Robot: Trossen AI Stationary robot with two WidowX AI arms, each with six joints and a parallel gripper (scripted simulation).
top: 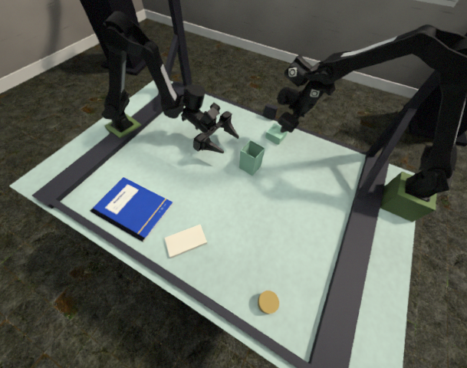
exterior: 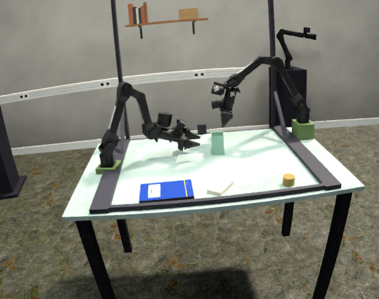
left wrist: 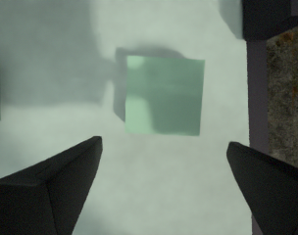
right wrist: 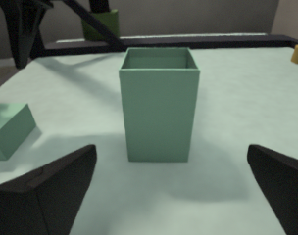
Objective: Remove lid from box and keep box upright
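Observation:
The green box [top: 251, 156] stands upright and open-topped on the table; it also shows in the right wrist view [right wrist: 159, 105] and in the exterior view [exterior: 217, 142]. Its green lid [top: 275, 133] lies flat on the table behind the box, apart from it, and shows in the left wrist view [left wrist: 165, 95] and the right wrist view [right wrist: 9, 131]. My left gripper [top: 287, 124] [left wrist: 165, 145] hangs just above the lid, open and empty. My right gripper [top: 227, 143] is open and empty, level with the box and a short way from its side [right wrist: 171, 157].
A small dark cube [top: 270, 112] sits by the back frame near the lid. A blue book [top: 132, 206], a white card [top: 185, 240] and a yellow disc [top: 268, 301] lie toward the front. A dark frame [top: 356, 238] borders the table.

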